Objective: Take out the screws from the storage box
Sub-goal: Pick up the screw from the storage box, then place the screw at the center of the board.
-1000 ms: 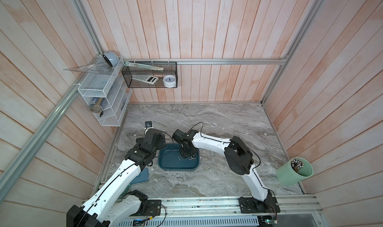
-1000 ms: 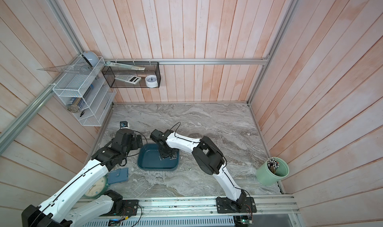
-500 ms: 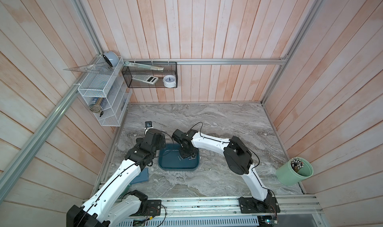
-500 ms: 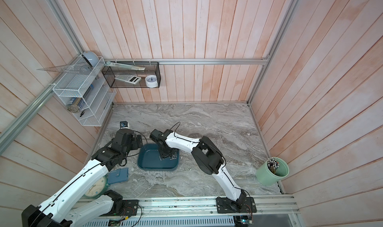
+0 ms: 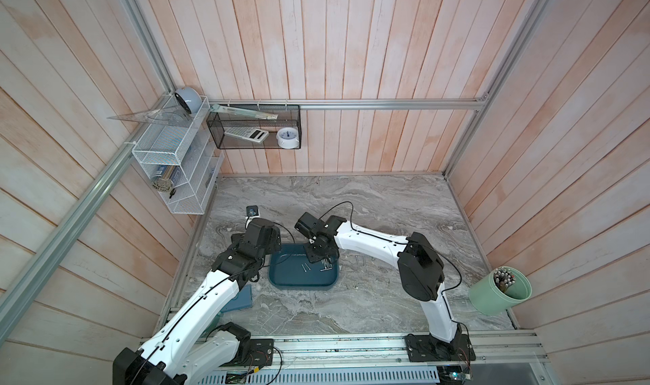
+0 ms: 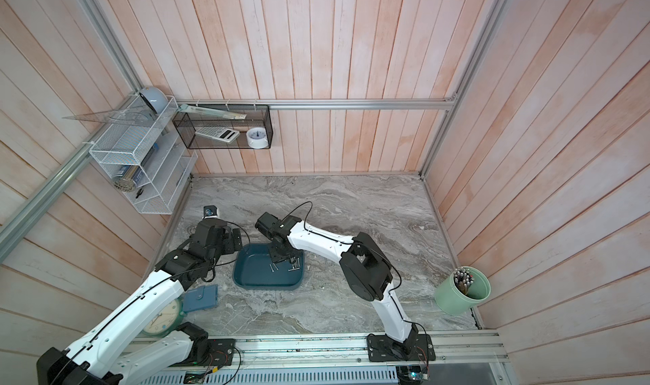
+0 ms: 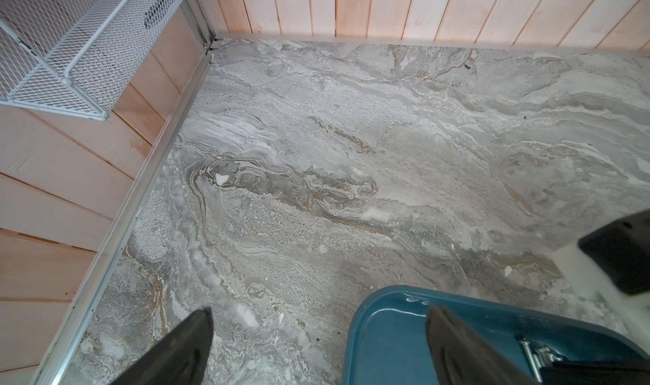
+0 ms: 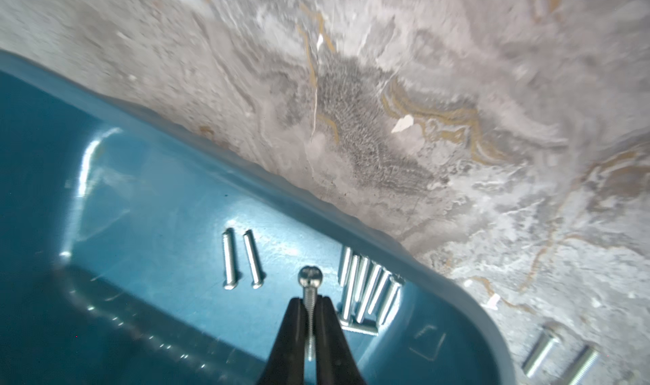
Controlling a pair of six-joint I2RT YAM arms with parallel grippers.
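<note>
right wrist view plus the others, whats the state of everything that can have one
right hand: shut on the held screw
held screw: pinched by its shaft, head past the tips, over the box
storage box: on the table, screws inside
screws in box: lying flat, a bunch by the rim, two apart
screws on table: two, outside the box, lying flat
left hand: open, empty

storage box cut by frame edge, tabletop blurred, clock half hidden
</note>
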